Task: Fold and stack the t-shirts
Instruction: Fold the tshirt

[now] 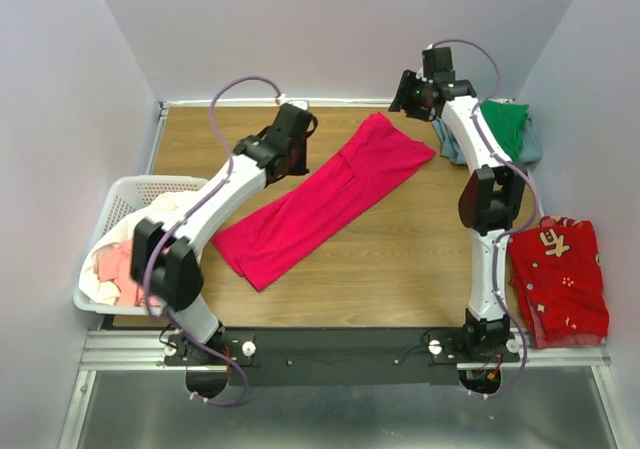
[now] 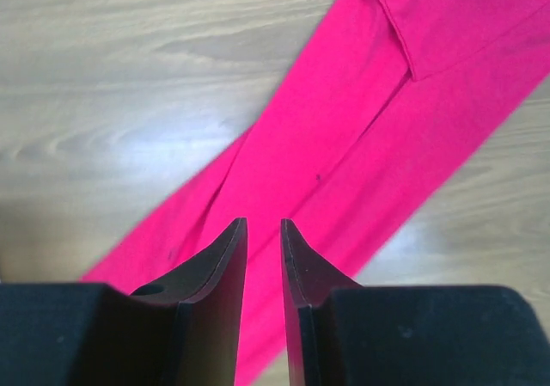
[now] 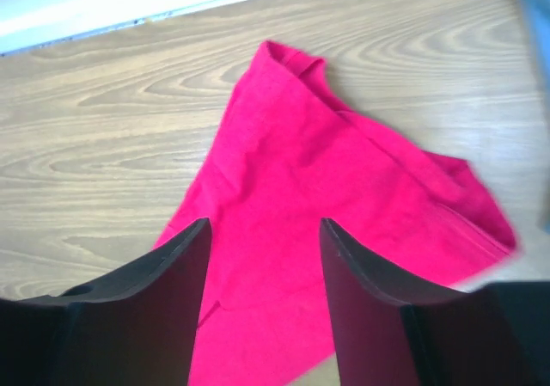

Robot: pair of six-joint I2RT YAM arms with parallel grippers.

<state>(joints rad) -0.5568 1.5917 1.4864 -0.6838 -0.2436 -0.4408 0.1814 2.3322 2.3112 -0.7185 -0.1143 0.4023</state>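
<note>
1. Left fingers [image 2: 230, 257] fill the bottom of the left wrist view, black and tapered. Only a narrow slit shows between them, with nothing in it.
2. Right fingers [image 3: 185, 266] stand wide apart at the bottom of the right wrist view, likewise empty.
3. Across the middle of the desk [image 1: 400, 259] lies the crimson t-shirt [image 1: 330, 199], already folded lengthwise into a long strip. It runs from lower centre-left to upper centre-right of the top view.
4. Relative to the cloth, the left fingers hover over the strip's upper-left long edge, about midway along it and not touching. The right fingers hang raised near the upper-right end, which shows between and past them in their own view.
5. Handling, as a judgement: the shirt looks light, soft and limp, so it will sag and trail when lifted. Pinching both layers at the 2 corners of 1 short end should carry that end over cleanly.
6. Elsewhere, a green t-shirt [image 1: 505, 124] and a grey-blue t-shirt [image 1: 533, 149] sit at the upper right. White and salmon-pink t-shirts [image 1: 115, 264] fill the basket [image 1: 125, 187] at the left, and a red patterned garment [image 1: 560, 279] lies at the right edge.
</note>
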